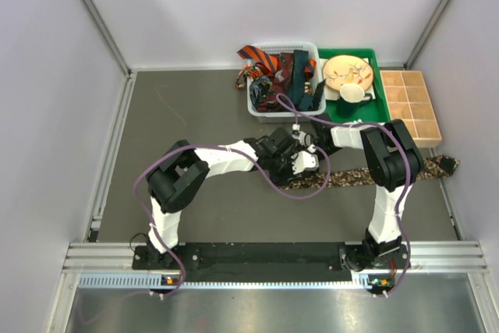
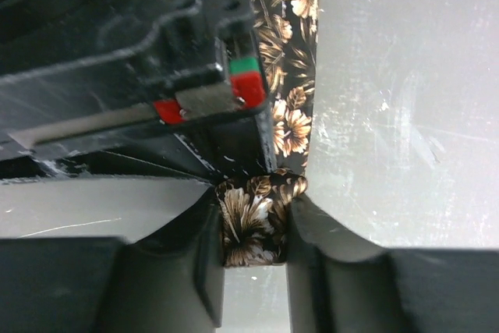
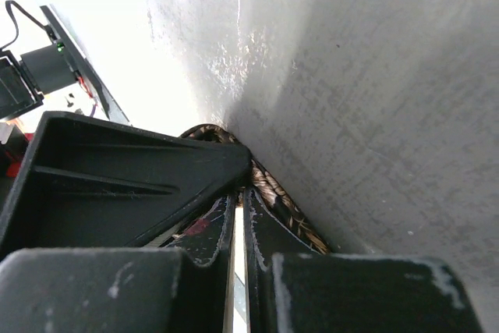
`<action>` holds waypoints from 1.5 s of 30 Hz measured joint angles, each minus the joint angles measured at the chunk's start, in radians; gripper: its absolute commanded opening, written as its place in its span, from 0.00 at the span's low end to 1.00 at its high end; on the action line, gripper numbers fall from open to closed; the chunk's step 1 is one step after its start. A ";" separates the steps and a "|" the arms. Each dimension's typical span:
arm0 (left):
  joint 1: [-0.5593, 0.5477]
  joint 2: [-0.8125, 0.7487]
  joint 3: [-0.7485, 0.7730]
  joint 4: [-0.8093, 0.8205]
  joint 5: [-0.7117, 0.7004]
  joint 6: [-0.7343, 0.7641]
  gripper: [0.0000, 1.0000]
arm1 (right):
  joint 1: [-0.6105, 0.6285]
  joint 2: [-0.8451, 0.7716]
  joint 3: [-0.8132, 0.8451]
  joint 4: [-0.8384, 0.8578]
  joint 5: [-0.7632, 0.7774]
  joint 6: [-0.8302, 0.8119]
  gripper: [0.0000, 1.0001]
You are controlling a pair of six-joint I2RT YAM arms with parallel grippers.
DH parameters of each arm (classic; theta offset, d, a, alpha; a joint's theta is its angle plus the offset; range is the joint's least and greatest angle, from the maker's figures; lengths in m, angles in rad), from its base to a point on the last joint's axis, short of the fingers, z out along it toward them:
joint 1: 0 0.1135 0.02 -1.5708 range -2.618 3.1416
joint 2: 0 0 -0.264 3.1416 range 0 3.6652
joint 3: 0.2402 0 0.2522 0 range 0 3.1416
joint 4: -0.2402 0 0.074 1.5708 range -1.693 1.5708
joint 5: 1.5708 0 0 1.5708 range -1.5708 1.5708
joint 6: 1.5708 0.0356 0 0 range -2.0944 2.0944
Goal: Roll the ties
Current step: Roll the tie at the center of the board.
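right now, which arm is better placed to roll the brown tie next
Probably left: the left tool grips the folded end of the brown tie. The right tool is shut beside it.

Floral cloth tie (image 2: 249,228) on scuffed, matt grey table (image 2: 405,115).

From the top, the left end of the brown flowered tie (image 1: 366,177) vanishes under the left gripper (image 1: 300,163) and right gripper (image 1: 310,144), so can't tell how much is rolled. The other ties (image 1: 273,68) in the basket (image 1: 269,115) are too tangled to count. Right wrist view only catches a sliver of tie; its own fingers (image 3: 199,243) block the rest.
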 measured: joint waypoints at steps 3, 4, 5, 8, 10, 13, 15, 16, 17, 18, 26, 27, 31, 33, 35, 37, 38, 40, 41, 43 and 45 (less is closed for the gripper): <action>0.000 -0.001 0.002 -0.014 -0.001 0.006 0.26 | -0.001 0.000 0.000 0.000 -0.002 0.000 0.01; 0.000 -0.001 0.002 -0.016 -0.001 0.011 0.26 | -0.001 0.000 0.000 0.000 -0.003 0.000 0.02; 0.000 -0.001 0.002 -0.019 -0.001 0.016 0.26 | -0.001 0.000 0.000 -0.001 -0.003 -0.001 0.04; -0.002 -0.002 0.007 -0.034 -0.005 0.031 0.25 | -0.001 -0.001 0.000 -0.005 -0.006 -0.002 0.10; -0.006 -0.001 0.015 -0.049 -0.013 0.048 0.25 | -0.004 -0.003 0.001 -0.010 -0.008 -0.003 0.14; -0.011 0.005 0.033 -0.079 -0.029 0.080 0.24 | -0.020 -0.011 0.002 -0.033 -0.011 -0.011 0.19; -0.016 0.005 0.035 -0.085 -0.040 0.103 0.24 | -0.036 -0.017 0.003 -0.055 -0.019 -0.019 0.24; -0.018 0.005 0.035 -0.088 -0.044 0.114 0.24 | -0.045 -0.019 0.007 -0.071 -0.026 -0.026 0.27; -0.019 0.005 0.035 -0.089 -0.047 0.124 0.24 | -0.054 -0.022 0.009 -0.082 -0.034 -0.031 0.29; -0.021 0.005 0.035 -0.090 -0.048 0.134 0.24 | -0.061 -0.026 0.009 -0.090 -0.042 -0.038 0.32; -0.013 -0.002 0.035 -0.118 -0.059 0.183 0.24 | -0.076 -0.037 0.006 -0.084 -0.133 -0.023 0.38; -0.011 -0.002 0.035 -0.123 -0.059 0.185 0.24 | -0.076 -0.039 0.004 -0.080 -0.143 -0.019 0.38; 0.003 0.002 0.048 -0.152 -0.052 0.193 0.25 | -0.072 -0.047 -0.021 -0.035 -0.192 0.002 0.39; 0.008 0.002 0.050 -0.161 -0.044 0.203 0.25 | -0.068 -0.050 -0.034 -0.013 -0.206 0.010 0.37; 0.011 0.002 0.051 -0.168 -0.040 0.210 0.25 | -0.061 -0.050 -0.036 0.006 -0.206 0.018 0.36; 0.016 0.002 0.051 -0.177 -0.034 0.217 0.26 | -0.051 -0.050 -0.039 0.035 -0.204 0.027 0.36; 0.019 0.002 0.053 -0.187 -0.027 0.225 0.26 | -0.045 -0.050 -0.040 0.050 -0.204 0.035 0.36; 0.026 0.002 0.053 -0.196 -0.020 0.233 0.27 | -0.035 -0.049 -0.042 0.082 -0.202 0.051 0.35; 0.030 0.001 0.053 -0.201 -0.015 0.237 0.27 | -0.032 -0.049 -0.045 0.099 -0.202 0.060 0.34; 0.034 0.000 0.053 -0.207 -0.008 0.248 0.28 | -0.026 -0.048 -0.050 0.132 -0.197 0.075 0.34; 0.037 0.000 0.053 -0.210 -0.005 0.257 0.28 | -0.021 -0.048 -0.060 0.158 -0.196 0.089 0.33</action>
